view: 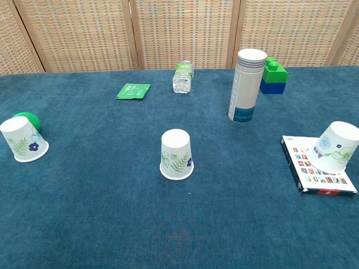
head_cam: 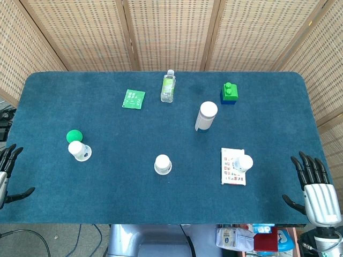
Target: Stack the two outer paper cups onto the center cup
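The center cup [head_cam: 162, 164] stands upside down on the blue-covered table [head_cam: 107, 118], near the middle of its front edge. The left cup [head_cam: 79, 151] is also upside down, well apart from it toward the left edge, with a green ball [head_cam: 74, 136] touching it or just behind it. The right cup [head_cam: 244, 163] sits inverted toward the right edge, on top of a small printed book [head_cam: 232, 167] that lies flat on the cloth.

Further back, a tall white cylinder flask [head_cam: 205, 116] stands upright right of center. Behind it, near the back right corner, is a green and blue toy block [head_cam: 230, 93]. A clear plastic bottle [head_cam: 168, 86] lies on its side near the middle of the back edge, and a flat green packet [head_cam: 133, 99] lies to its left.

The left hand [head_cam: 7, 170] hangs off the left edge near the front corner, fingers spread, holding nothing. The right hand [head_cam: 315, 186] hovers off the front right corner, fingers apart and empty.
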